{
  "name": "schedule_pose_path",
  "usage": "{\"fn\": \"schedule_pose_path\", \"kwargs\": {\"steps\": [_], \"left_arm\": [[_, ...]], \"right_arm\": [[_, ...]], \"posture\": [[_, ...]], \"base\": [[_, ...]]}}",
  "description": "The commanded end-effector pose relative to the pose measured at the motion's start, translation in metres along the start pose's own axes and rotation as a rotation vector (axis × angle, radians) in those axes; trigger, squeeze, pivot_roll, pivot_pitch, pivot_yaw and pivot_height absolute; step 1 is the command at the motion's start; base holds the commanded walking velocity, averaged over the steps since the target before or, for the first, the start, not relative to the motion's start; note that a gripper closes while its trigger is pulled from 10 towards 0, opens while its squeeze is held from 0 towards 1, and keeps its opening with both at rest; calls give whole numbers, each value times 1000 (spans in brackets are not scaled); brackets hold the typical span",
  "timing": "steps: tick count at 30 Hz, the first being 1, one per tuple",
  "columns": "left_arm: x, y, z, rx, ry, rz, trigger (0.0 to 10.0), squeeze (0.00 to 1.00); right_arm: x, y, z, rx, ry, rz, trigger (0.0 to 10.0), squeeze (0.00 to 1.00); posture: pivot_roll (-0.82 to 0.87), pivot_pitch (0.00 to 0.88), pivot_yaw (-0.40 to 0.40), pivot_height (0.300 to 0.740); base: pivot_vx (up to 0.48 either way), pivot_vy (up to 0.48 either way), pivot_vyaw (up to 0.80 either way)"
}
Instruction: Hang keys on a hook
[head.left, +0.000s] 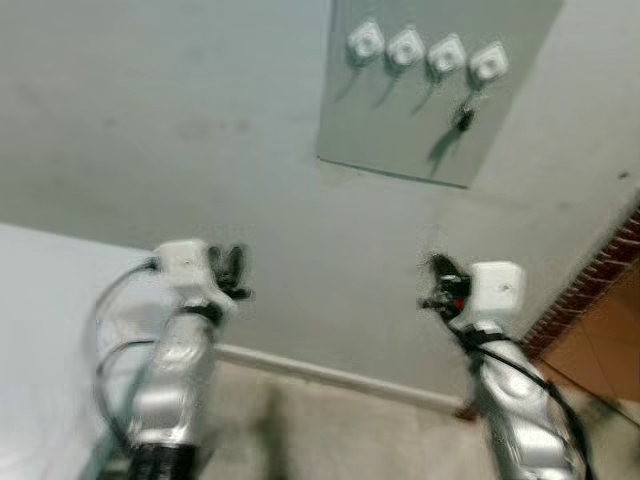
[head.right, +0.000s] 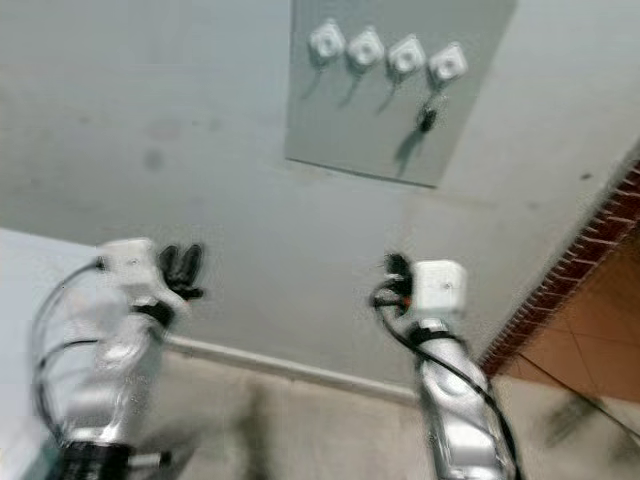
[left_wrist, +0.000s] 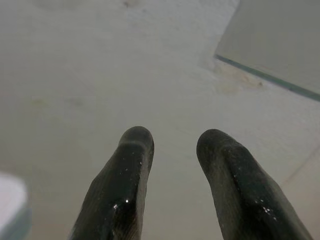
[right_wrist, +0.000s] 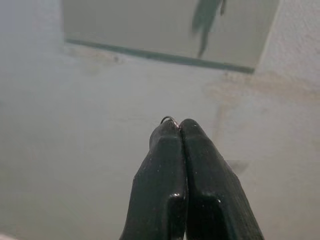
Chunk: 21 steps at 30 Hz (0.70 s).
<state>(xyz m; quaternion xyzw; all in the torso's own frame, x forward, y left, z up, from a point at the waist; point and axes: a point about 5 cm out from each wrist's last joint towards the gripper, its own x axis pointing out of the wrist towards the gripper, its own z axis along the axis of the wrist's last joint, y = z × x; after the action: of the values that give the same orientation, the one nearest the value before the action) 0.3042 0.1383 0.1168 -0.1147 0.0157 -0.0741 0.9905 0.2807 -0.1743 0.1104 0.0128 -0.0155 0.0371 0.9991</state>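
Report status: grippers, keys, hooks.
Left gripper open, empty. Right gripper shut, thin wire loop at its tips. Keys hang on rightmost hook. Nothing blocking.

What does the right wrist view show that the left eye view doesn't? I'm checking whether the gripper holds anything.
Right wrist view: the right gripper pressed shut, with a thin wire loop, perhaps a key ring, peeking out at the tips.

Left eye view: four white hooks, a dark key hanging under the rightmost one, the left gripper raised, and the brick edge.

Both: the grey board on the pale wall.
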Motion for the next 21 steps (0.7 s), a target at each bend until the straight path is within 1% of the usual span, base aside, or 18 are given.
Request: {"fn": "schedule_pose_path", "kwargs": {"steps": [1, 16, 17, 19, 21], "left_arm": [[-1, 8, 5, 29, -11, 25, 10000, 0], [-2, 8, 5, 31, -8, 30, 10000, 0], [-2, 8, 5, 37, -7, 36, 10000, 0], [-2, 6, 8, 27, -41, 39, 10000, 0], [-3, 3, 13, 55, -67, 34, 10000, 0]], "right_arm": [[5, 9, 9, 8, -38, 31, 10000, 0], [5, 11, 8, 17, -34, 33, 10000, 0], [5, 11, 8, 15, -34, 35, 10000, 0], [5, 12, 8, 12, -33, 39, 10000, 0], [5, 13, 8, 3, -39, 53, 10000, 0]], "posture": [[109, 0, -68, 740], [116, 0, -69, 740], [117, 0, -70, 740], [119, 0, -71, 740], [120, 0, -72, 740]], "base": [[480, 0, 0], [480, 0, 0], [375, 0, 0], [0, 0, 0], [0, 0, 0]]}}
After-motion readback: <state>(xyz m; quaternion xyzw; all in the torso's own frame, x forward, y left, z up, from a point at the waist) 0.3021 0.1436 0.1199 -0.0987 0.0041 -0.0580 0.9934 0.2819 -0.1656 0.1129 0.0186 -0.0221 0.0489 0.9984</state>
